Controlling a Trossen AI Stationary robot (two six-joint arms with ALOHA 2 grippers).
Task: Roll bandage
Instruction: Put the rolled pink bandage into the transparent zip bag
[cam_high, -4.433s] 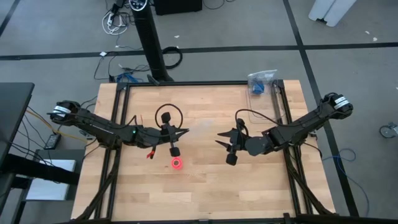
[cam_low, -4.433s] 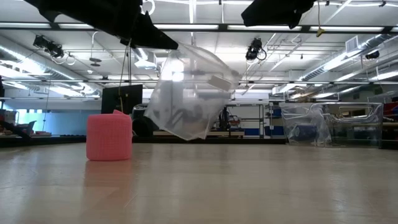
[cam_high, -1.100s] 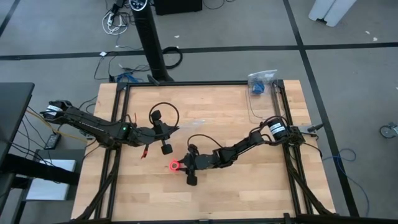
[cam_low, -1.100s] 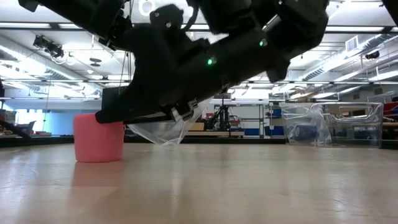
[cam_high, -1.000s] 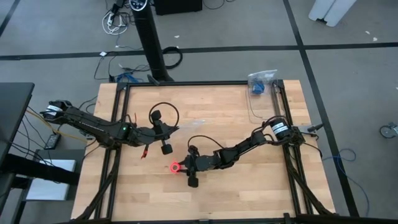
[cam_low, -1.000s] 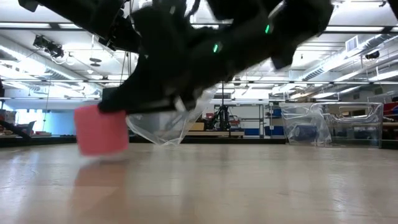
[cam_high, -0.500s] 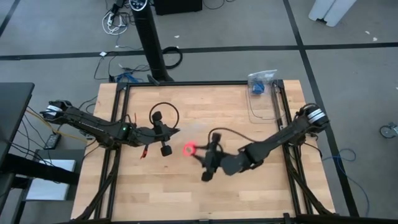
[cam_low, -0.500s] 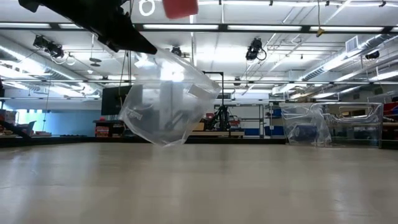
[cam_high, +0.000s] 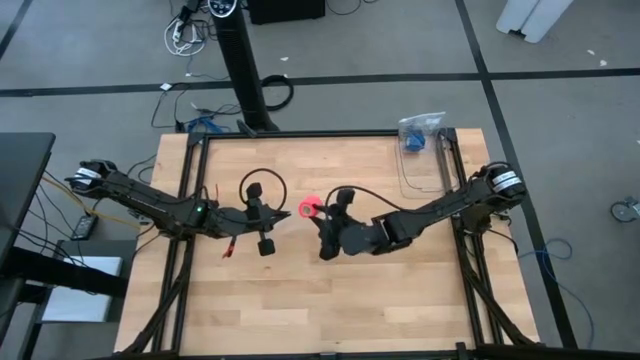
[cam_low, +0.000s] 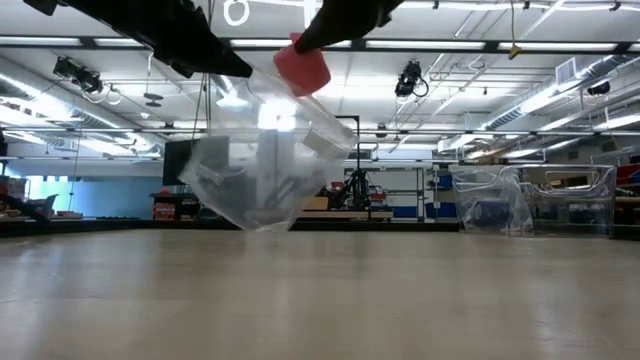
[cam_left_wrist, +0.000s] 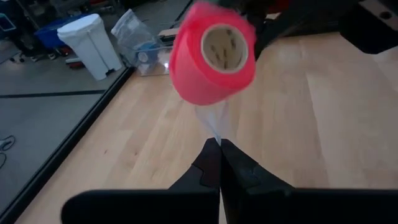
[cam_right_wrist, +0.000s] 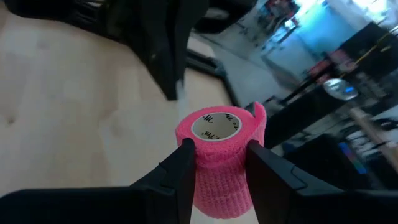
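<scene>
Above the middle of the wooden table (cam_high: 330, 300), the bandage (cam_high: 309, 208) is a tight pink-red roll held in the air by the right gripper (cam_high: 318, 214). Right wrist view: both dark fingers (cam_right_wrist: 176, 175) press on opposite sides of the roll (cam_right_wrist: 222, 158), jaws partly spread to its width, pinching it across its curved wall. Roll's axis runs along the fingers, open cardboard core visible to the wrist camera; small dark print on the inner core wall, too blurry to read. A loose flap of bandage stands up at the roll's edge. Left wrist view: the core's open end (cam_left_wrist: 212, 52) faces the left arm, more faint print inside, also unreadable. Left gripper (cam_high: 268, 220) sits close beside the roll, jaws pressed together on the upper edge of a clear plastic bag (cam_low: 262, 178); left wrist view shows its fingers (cam_left_wrist: 219, 167) closed on a thin clear strip of the bag (cam_left_wrist: 213, 120). Low view: the bag hangs off the table under the left gripper (cam_low: 232, 66), the roll (cam_low: 302, 67) tilted just above and touching or nearly touching the bag's top, cannot tell which. Far right table corner: a clear plastic container (cam_high: 422, 150) with a blue item inside, no label legible.
</scene>
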